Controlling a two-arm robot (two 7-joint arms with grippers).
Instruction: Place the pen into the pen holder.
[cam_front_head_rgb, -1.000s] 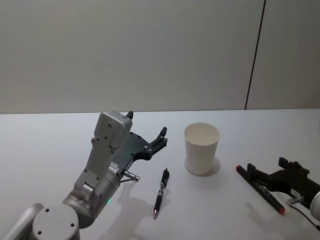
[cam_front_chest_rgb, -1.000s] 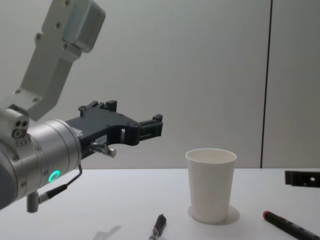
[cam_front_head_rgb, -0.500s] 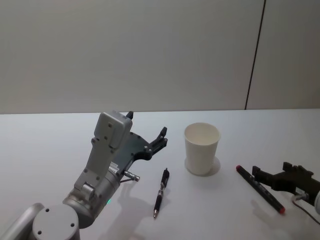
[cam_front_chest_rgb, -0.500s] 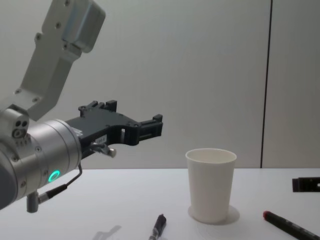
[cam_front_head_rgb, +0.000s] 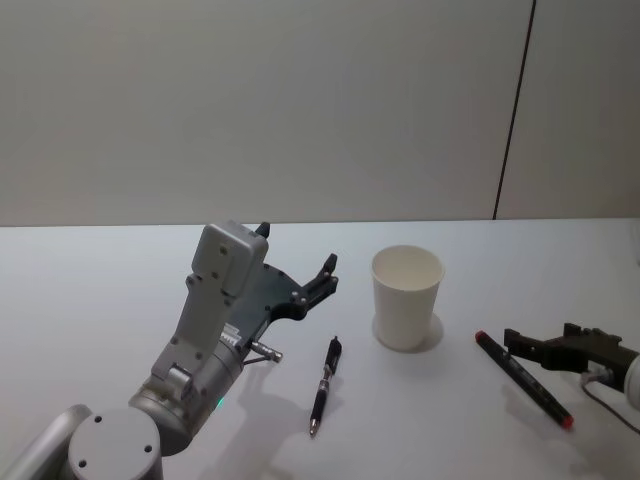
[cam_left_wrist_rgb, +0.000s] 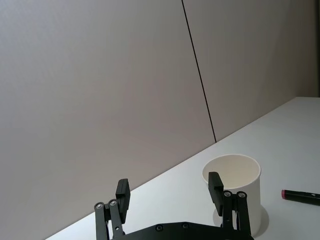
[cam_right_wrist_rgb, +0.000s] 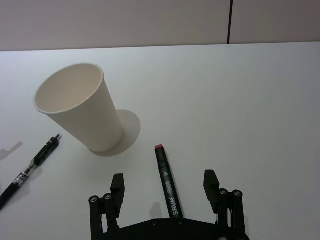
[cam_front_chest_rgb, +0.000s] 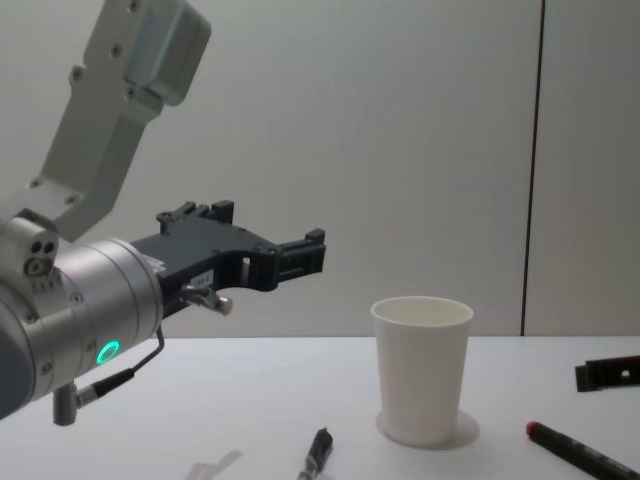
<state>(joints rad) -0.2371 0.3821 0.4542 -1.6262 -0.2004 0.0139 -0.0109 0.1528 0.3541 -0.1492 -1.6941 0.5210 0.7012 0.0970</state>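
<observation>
The pen holder, a white paper cup (cam_front_head_rgb: 407, 297), stands upright on the white table; it also shows in the chest view (cam_front_chest_rgb: 422, 370). A black pen (cam_front_head_rgb: 325, 385) lies flat to its left. To the cup's right lies a black marker with red ends (cam_front_head_rgb: 522, 378). My right gripper (cam_front_head_rgb: 545, 340) hangs open low over the marker, and in the right wrist view its fingers (cam_right_wrist_rgb: 210, 181) stand on either side of the marker (cam_right_wrist_rgb: 167, 187). My left gripper (cam_front_head_rgb: 293, 250) is raised and open above the table, left of the cup, holding nothing.
A bare part of the table (cam_front_head_rgb: 90, 290) spreads to the left of my left arm and behind the cup. A pale wall with a dark vertical seam (cam_front_head_rgb: 512, 110) rises beyond the table's far edge.
My right gripper has moved forward a little and dropped slightly. My left arm, the cup and both pens have stayed put.
</observation>
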